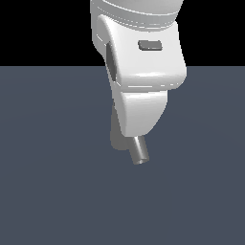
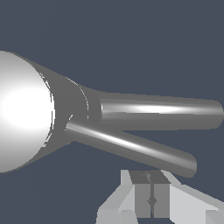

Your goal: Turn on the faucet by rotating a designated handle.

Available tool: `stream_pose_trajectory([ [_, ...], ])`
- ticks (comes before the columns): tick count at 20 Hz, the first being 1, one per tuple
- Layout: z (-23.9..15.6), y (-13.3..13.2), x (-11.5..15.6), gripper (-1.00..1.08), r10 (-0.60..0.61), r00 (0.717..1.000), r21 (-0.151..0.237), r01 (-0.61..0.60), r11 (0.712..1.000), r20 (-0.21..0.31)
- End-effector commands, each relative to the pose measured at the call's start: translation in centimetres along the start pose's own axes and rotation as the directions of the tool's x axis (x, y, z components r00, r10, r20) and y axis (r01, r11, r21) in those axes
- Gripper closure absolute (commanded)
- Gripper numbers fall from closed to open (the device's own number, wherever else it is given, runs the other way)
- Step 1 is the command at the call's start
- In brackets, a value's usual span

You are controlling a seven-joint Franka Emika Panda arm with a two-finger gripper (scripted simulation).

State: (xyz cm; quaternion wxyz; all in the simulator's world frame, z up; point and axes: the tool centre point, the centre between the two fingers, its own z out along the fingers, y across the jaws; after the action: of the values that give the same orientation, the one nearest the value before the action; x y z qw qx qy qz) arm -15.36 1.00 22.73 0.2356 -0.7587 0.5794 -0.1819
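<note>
In the wrist view the faucet's round cap (image 2: pixel 26 111) glares bright. Two tubes run out from it: the thicker shiny spout (image 2: pixel 162 111) and the thinner handle (image 2: pixel 131 148), angled away from the spout. My gripper (image 2: pixel 151 199) is beside the handle near its free end, with its fingers pressed together and nothing between them. I cannot tell whether it touches the rod. In the exterior view the arm's white hand (image 1: pixel 143 91) covers most of the faucet. Only a grey tube end (image 1: pixel 139 153) and a bit of grey body (image 1: pixel 116 136) show below it.
A flat dark blue-grey floor (image 1: pixel 57 191) lies all around the faucet, under a black background. No other objects show in either view.
</note>
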Motion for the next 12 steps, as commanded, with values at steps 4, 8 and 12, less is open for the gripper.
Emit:
stream_pose_trajectory([
  [4,0.0,0.5,2.4,1.08,0.013,1.000,-0.004,-0.013,1.000,-0.009],
  [8,0.0,0.8,3.9,1.08,0.014,1.000,-0.006,-0.015,1.000,-0.010],
  [12,0.0,1.2,5.4,1.08,0.017,1.000,-0.008,-0.017,1.000,-0.012],
])
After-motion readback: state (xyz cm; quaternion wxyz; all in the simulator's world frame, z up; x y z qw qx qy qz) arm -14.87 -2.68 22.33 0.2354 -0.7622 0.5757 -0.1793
